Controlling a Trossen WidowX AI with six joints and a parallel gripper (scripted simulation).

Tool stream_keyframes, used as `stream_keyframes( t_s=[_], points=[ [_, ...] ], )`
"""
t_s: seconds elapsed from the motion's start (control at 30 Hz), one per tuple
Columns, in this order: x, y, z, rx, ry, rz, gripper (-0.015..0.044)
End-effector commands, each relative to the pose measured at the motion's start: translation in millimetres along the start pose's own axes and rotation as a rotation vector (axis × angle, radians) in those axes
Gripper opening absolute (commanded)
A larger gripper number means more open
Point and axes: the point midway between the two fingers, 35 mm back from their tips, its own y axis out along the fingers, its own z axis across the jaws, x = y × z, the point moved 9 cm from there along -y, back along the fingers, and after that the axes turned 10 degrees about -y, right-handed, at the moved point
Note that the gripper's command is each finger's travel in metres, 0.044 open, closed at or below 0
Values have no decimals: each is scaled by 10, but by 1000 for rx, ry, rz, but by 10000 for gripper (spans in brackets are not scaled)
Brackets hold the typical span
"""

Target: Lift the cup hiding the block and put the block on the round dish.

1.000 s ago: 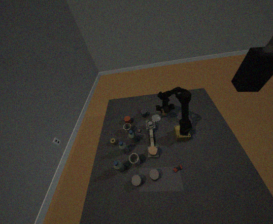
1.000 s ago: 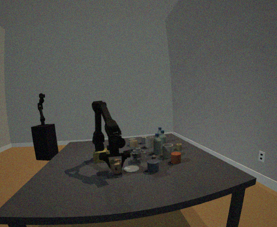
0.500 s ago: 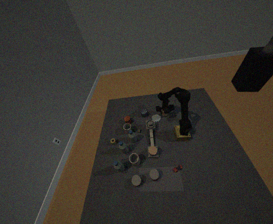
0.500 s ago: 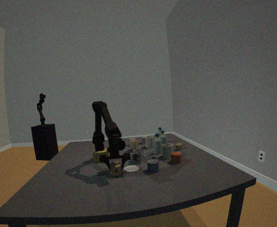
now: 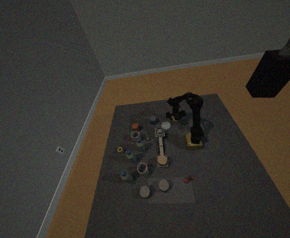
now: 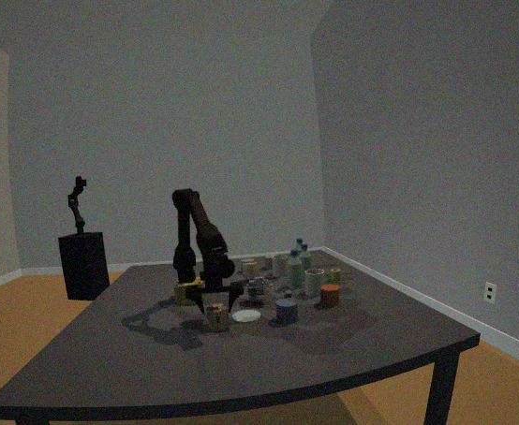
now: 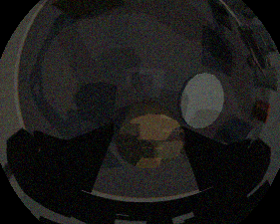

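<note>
While the arm bends low over the table [image 6: 117, 356], the gripper [image 6: 216, 307] stands with its jaws spread wide, gripping nothing. One dark finger [image 6: 200, 300] sits on either side of a tan cup [image 6: 216, 318]. Whether either finger touches the cup wall cannot be told in this light.

Findings, task items:
- The tan cup stands upright on the table surface, off the balance, just beside the round dish [image 6: 246, 315] and not over it. The wrist view confirms this: the cup [image 7: 147, 135] lies centred between the two fingers, with the pale dish [image 7: 202, 100] off to one side and apart from it.
- The dish shows as a plain pale disc in all three views, with nothing seen lying on it.
- The balance [image 5: 160, 147] runs lengthwise away from the dish. The second cup [image 5: 162, 159] stands on the end farther from the dish.
- On the balance end nearest the dish sits a small greyish object [image 5: 159, 132] with no cup over it. It is too dim and small to confirm as the block.

Findings, surroundings:
- An orange canister [image 6: 330, 295], a blue-grey cylinder [image 6: 286, 310] and several capped bottles [image 6: 294, 269] stand past the dish, well apart from the gripper.
- The arm rises from a yellow base [image 6: 188, 291], set behind the gripper in the exterior view.
</note>
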Motion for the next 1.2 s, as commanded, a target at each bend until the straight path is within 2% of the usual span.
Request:
stream_keyframes(
  t_s=[0.0,0.17,0.4,1.17],
  points=[
    [-10,-375,-1,-3,-3,26,440],
    [-10,-375,-1,-3,-3,26,440],
    [29,-522,-232,-27,144,68,260],
    [278,-639,-781,-50,855,52,260]
  ],
)
